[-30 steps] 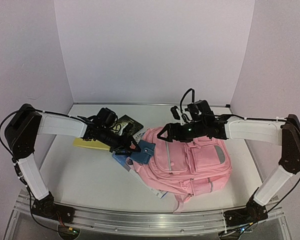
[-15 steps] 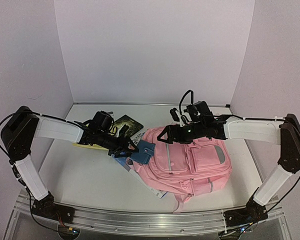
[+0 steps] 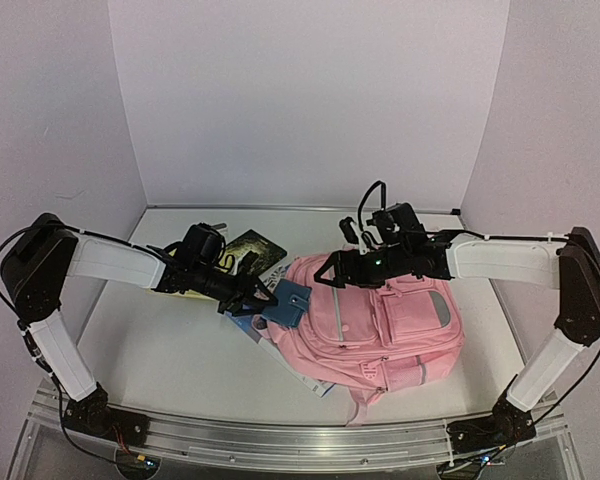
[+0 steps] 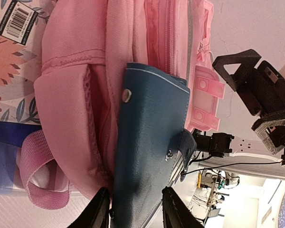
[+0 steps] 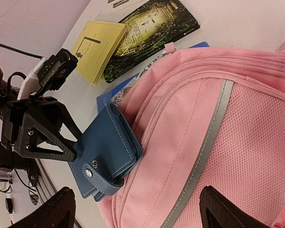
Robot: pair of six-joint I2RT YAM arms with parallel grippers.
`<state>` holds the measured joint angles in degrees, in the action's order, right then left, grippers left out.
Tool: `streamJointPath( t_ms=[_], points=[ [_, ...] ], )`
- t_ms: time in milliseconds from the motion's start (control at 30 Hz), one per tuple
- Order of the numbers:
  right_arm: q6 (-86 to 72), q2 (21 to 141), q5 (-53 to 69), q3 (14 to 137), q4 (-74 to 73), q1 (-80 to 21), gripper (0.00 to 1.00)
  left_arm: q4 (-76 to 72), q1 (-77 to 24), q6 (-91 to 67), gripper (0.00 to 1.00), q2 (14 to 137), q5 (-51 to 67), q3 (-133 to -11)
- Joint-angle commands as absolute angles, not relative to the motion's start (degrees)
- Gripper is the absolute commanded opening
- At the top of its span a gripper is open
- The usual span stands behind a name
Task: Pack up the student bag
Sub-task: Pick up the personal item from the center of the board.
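Blue wallet centre frame, against pink student bag filling left and top. Left gripper fingers flank wallet's lower end at bottom edge; contact unclear. Barcoded book upper left.

A blue wallet with a snap tab sits left of centre over the white table. Far-left lie a yellow notepad and a dark book, side by side. A floral book is beside the wallet.
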<state>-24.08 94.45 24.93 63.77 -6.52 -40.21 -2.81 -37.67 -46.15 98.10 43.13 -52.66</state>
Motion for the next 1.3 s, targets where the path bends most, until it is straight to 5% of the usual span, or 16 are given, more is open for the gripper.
streamJointPath(
  t_ms=[0,333,933,1267],
  points=[
    [-24.5,93.1,25.3,63.7,-4.7,-40.2,0.89,-7.8,-38.5,-47.0,0.35,98.3,47.8,-53.4],
    [-21.8,89.4,28.4,63.0,-4.7,-40.2,0.92,-7.2,-39.1,-43.2,0.01,95.7,51.1,-53.7],
    [-14.6,84.6,45.1,64.3,-10.1,-41.2,0.95,37.5,-40.7,-9.3,0.00,91.9,64.1,-73.6],
    [-13.5,88.0,49.7,66.7,-11.3,-42.3,0.84,34.4,-41.9,-10.5,0.00,92.3,67.4,-74.1]
  ],
)
